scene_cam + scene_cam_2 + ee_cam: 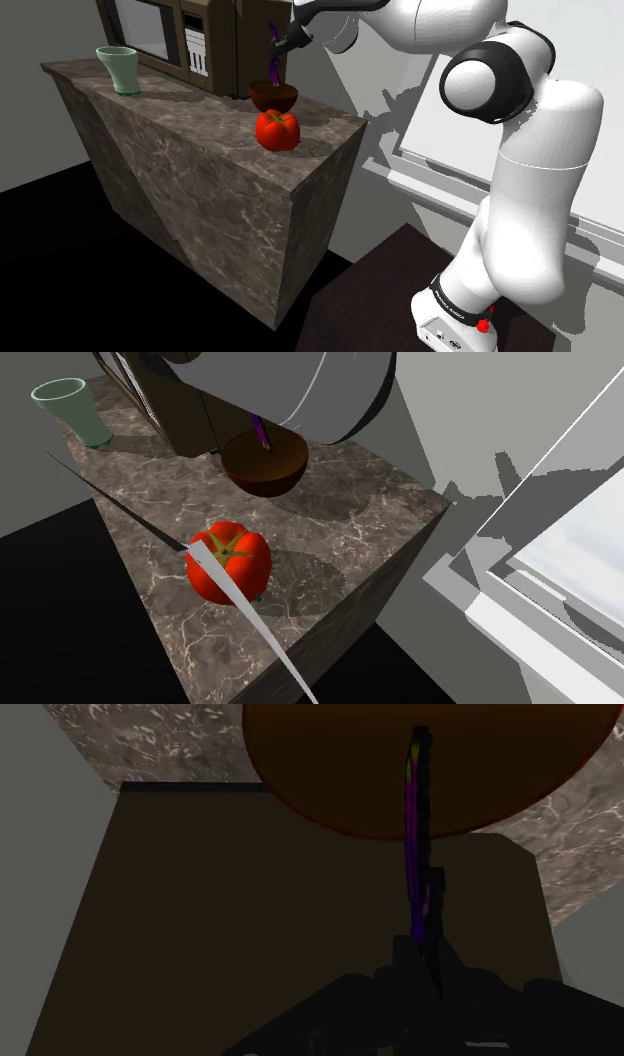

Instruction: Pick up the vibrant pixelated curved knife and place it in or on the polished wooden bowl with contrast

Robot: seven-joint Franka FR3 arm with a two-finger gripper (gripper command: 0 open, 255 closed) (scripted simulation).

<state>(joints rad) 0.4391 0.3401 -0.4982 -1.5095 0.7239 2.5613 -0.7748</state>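
1. Pale green flared cup [117,68]: far left on the dark veined stone counter [200,190], upright, well apart from anything you need
2. Brown-cased microwave oven [165,35]: right of the cup, along the counter's far side, just behind the bowl
3. Purple, jagged-edged curved knife [274,62]: lifted off the counter and hanging nearly upright. Its lower tip [262,434] is at or just inside the bowl's mouth, and you cannot tell whether it touches the bottom
4. Dark brown round bowl [274,96]: directly under the knife, towards the counter's right end
5. Black two-finger gripper [285,45]: above the bowl, fingers pinching the knife's upper end. In the wrist view the knife [418,824] runs out from between them [422,959] over the bowl's inside [340,764]
6. Red tomato with a green stalk [229,562]: on the near side of the bowl, close to it but apart
7. White arm [520,150]: rises from the dark box stand [380,290] at the near right

Hazards, as judged:
- If you let go with the knife this upright, it is likely to topple over the rim, as it looks long against the bowl
- If you push lower, the tip may rock the round-bottomed bowl
- If you pull back carelessly, the hand may brush the microwave close behind
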